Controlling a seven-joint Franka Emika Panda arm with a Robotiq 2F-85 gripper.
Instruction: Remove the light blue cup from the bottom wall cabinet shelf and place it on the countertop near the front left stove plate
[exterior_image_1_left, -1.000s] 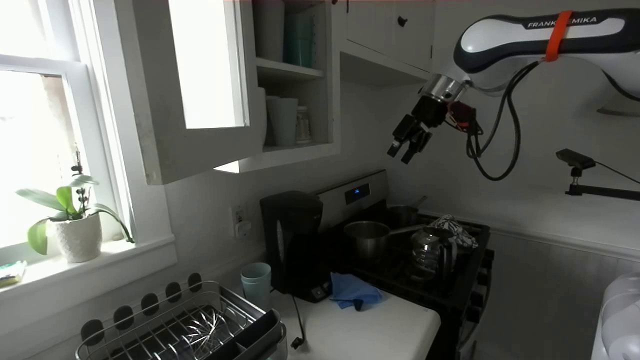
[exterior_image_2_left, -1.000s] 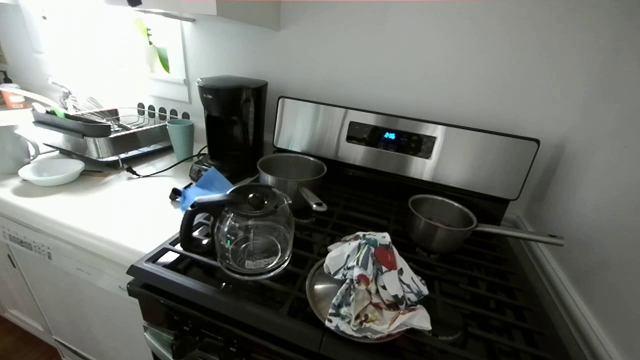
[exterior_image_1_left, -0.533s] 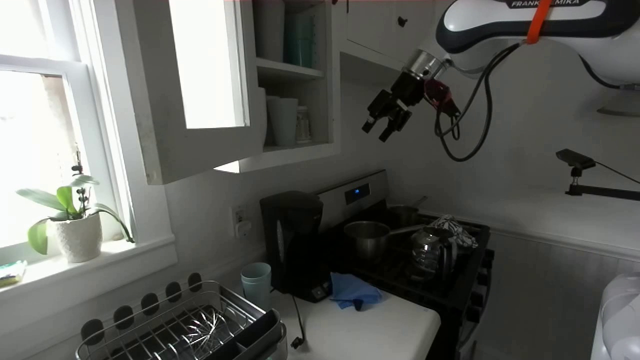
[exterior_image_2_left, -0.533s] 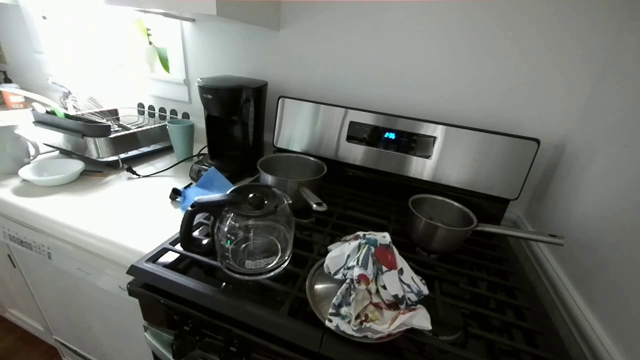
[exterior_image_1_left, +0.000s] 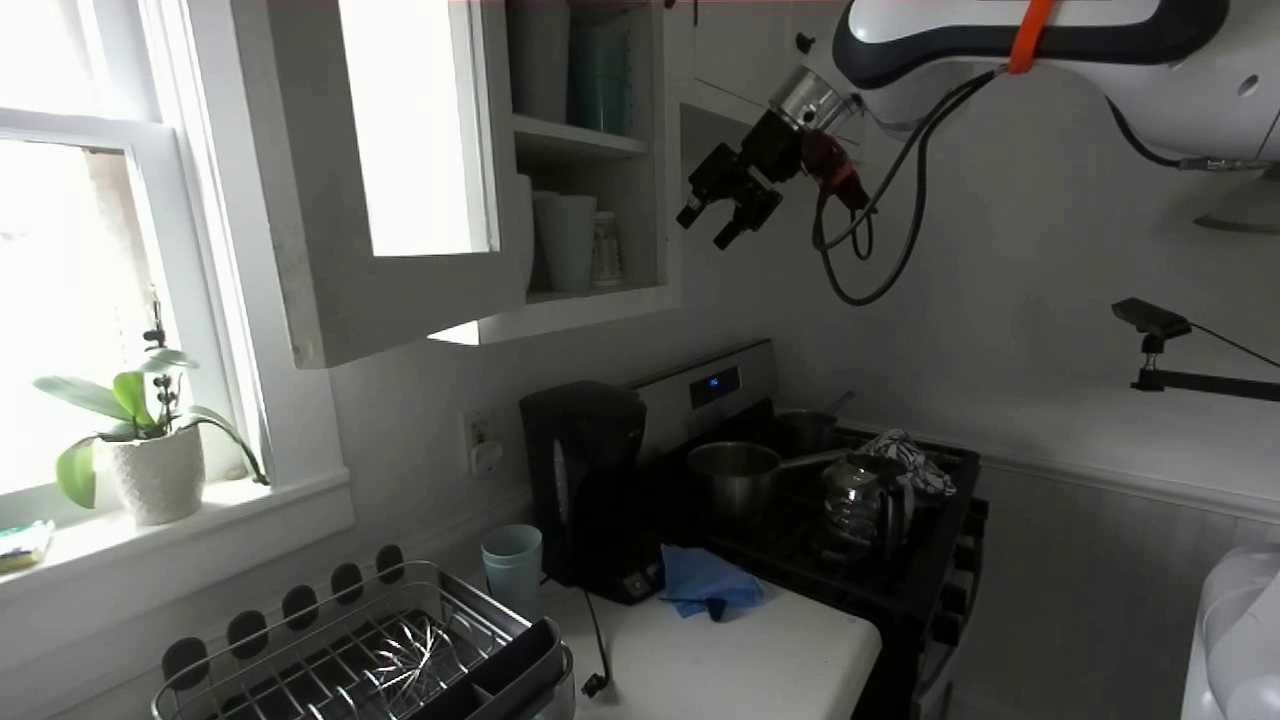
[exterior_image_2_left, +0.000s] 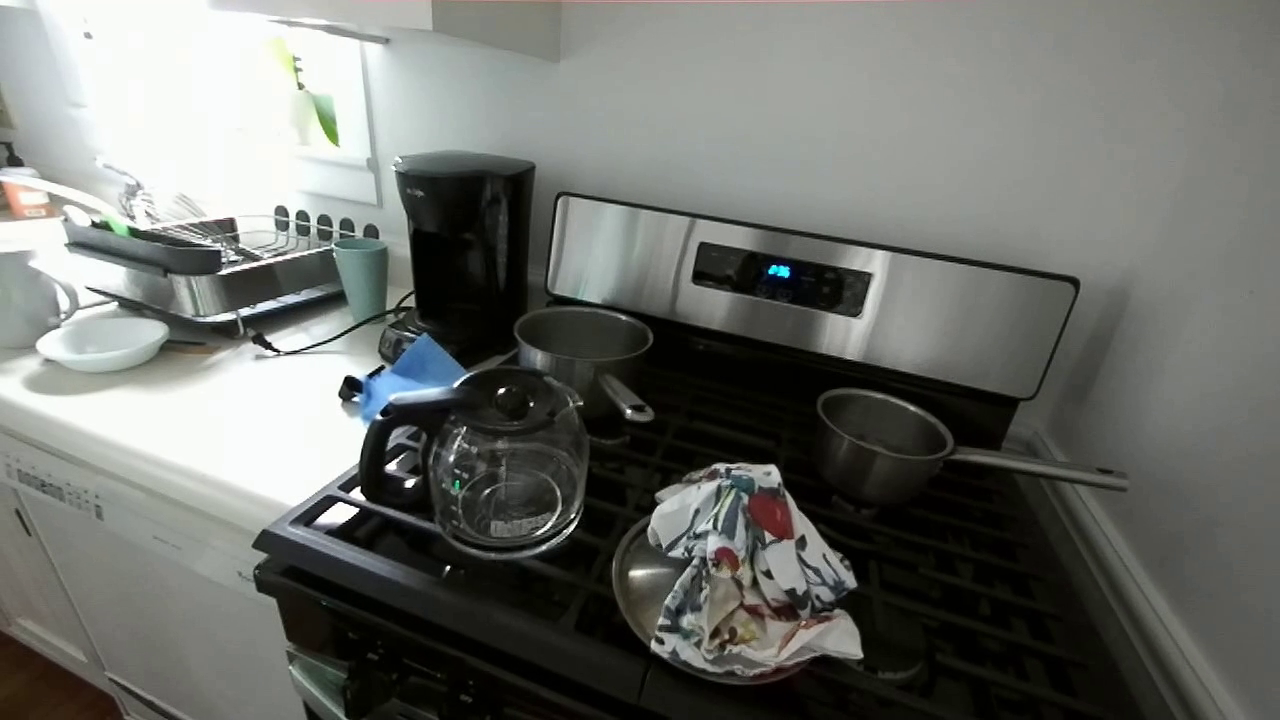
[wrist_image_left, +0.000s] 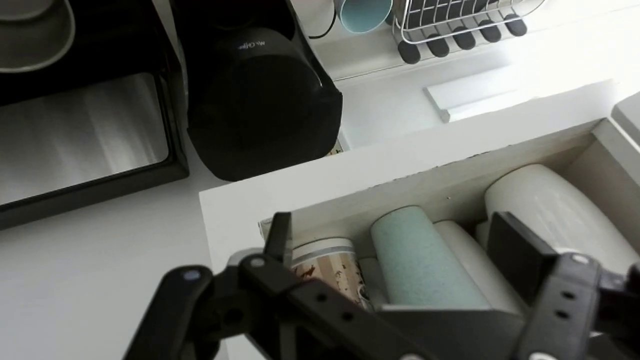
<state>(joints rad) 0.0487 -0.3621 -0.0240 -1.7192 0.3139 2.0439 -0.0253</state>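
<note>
The light blue cup (wrist_image_left: 422, 255) stands on the bottom shelf (exterior_image_1_left: 600, 309) of the wall cabinet (exterior_image_1_left: 670, 190), above the coffee maker (exterior_image_1_left: 580, 480), beside a patterned cup (wrist_image_left: 327, 265). The pincer (exterior_image_1_left: 707, 228) hangs higher than the coffee maker and, in an exterior view, to its right, outside the cabinet and tilted downward; its 2 jaws stand well apart. On the table (exterior_image_1_left: 760, 660) below, another pale-blue cup (exterior_image_1_left: 512, 570) is just beside the coffee maker, and a blue cloth (exterior_image_1_left: 705, 583) lies by its base. On the coffee maker's opposite side from that cup, the stove (exterior_image_2_left: 700, 420) bears a glass coffee pot (exterior_image_2_left: 510, 480) and 2 saucepans (exterior_image_2_left: 880, 455).
</note>
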